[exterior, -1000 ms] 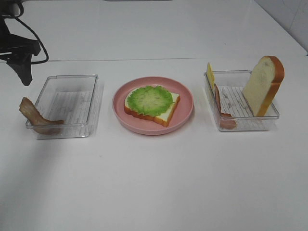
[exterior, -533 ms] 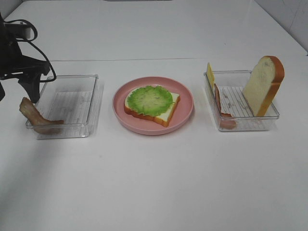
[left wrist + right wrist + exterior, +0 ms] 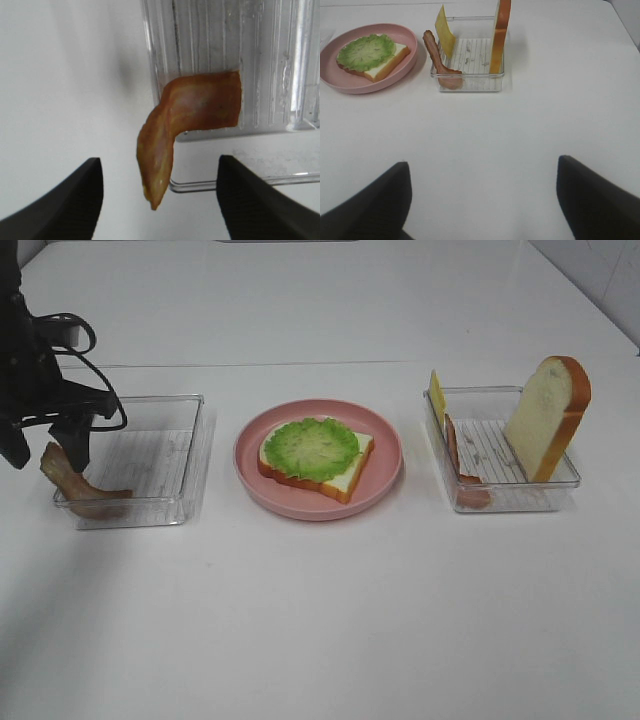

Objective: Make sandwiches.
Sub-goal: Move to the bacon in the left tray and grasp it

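Observation:
On the pink plate [image 3: 390, 462] lies a bread slice [image 3: 345, 478] topped with a green lettuce leaf [image 3: 312, 447]. A reddish-brown bacon strip [image 3: 75, 485] droops over the left end wall of the left clear tray [image 3: 198, 445]. My left gripper [image 3: 47, 452] hangs open just above that strip's raised outer end; in the left wrist view the bacon strip [image 3: 185, 110] sits between and ahead of the spread fingers [image 3: 65, 200], untouched. My right gripper [image 3: 482, 200] stands open over bare table, well short of the right tray [image 3: 470, 85].
The right tray [image 3: 500, 498] holds an upright bread slice [image 3: 548, 415], a yellow cheese slice [image 3: 437, 395] and another bacon strip [image 3: 455, 455], all leaning on its walls. The left arm's black cable [image 3: 90, 390] loops over the left tray's far corner.
My left arm has come down and nearer from the far left until its fingers straddle the bacon's raised end, and its jaws have narrowed slightly. Nothing else has moved.

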